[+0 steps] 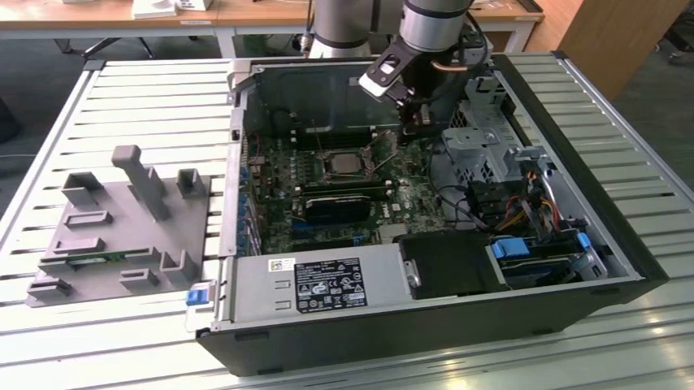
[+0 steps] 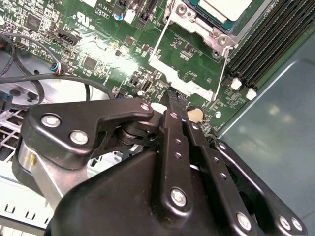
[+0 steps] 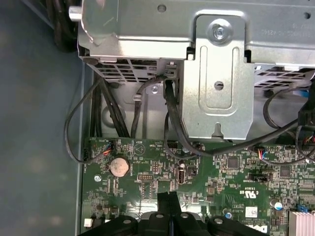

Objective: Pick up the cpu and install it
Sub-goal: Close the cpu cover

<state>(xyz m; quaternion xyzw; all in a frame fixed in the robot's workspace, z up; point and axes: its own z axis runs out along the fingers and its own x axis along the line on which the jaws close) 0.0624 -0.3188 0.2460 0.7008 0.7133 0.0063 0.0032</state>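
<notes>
Cpu [image 1: 347,163]: silver-topped square, lying flat in the socket of the motherboard [image 1: 284,175], centre of the exterior view, inside the open computer case [image 1: 594,166] on the slatted surface [image 1: 130,89]. Tool [image 1: 409,134]: 1 unit, fingers pressed together in both wrist views, holding nothing. Relation: cpu lies to the exterior view's left of the tool, slightly lower in frame, near but apart. In the second wrist view the socket's metal frame [image 2: 183,79] lies between them.
</notes>
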